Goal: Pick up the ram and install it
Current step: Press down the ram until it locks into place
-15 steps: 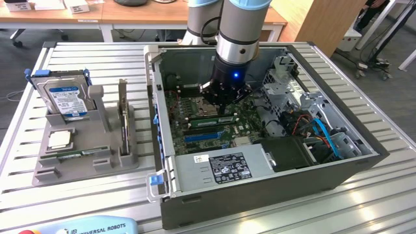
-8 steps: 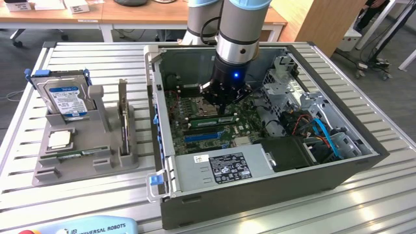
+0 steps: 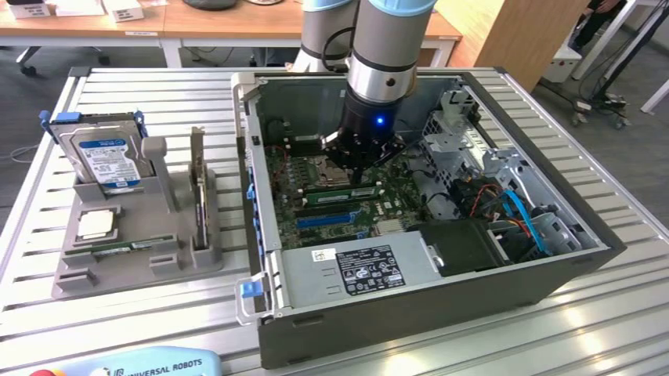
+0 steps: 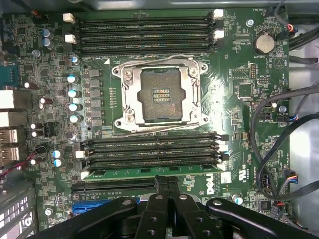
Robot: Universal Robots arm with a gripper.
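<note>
Ram stick lies seated in a memory slot just below the processor socket on the motherboard, inside the open computer case on the table. End effector fingers together, tips on the ram's edge.

Wooden desks stand behind the slatted metal table.
</note>
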